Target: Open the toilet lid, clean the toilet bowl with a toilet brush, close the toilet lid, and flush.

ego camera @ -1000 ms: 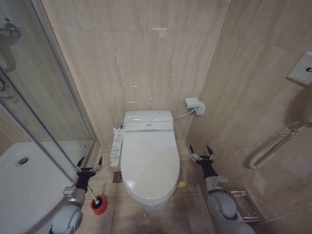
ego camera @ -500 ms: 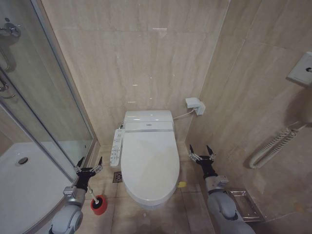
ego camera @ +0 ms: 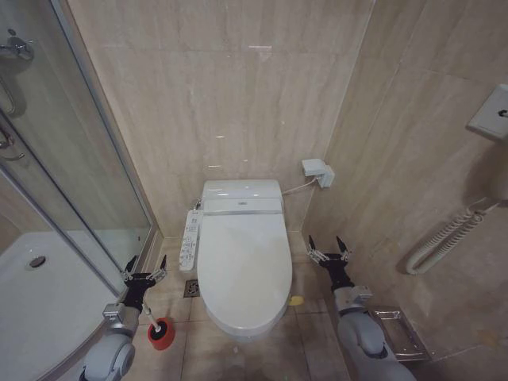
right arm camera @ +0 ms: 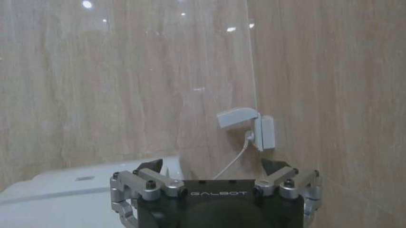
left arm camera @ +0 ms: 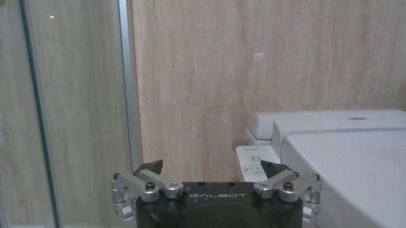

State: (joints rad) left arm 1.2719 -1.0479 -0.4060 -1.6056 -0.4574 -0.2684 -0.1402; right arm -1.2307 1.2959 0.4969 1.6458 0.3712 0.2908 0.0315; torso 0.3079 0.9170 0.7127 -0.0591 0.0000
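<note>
Where the beige floor tiles lie nearest, the left gripper (ego camera: 145,270) and right gripper (ego camera: 329,248) are held spread and empty on either side of the toilet bowl (ego camera: 238,321). Its toilet lid (ego camera: 243,266) is shut. The toilet brush (ego camera: 159,332) is stood by the shower glass (ego camera: 71,190). Nothing has moved since earlier.

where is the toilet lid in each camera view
Head view: the toilet lid lies shut at centre, between the left gripper and the right gripper.
Left wrist view: the lid fills the right side.
Right wrist view: I cannot tell the lid from the white seat unit.
Shared landmark: the seat unit against the beige wall.
</note>
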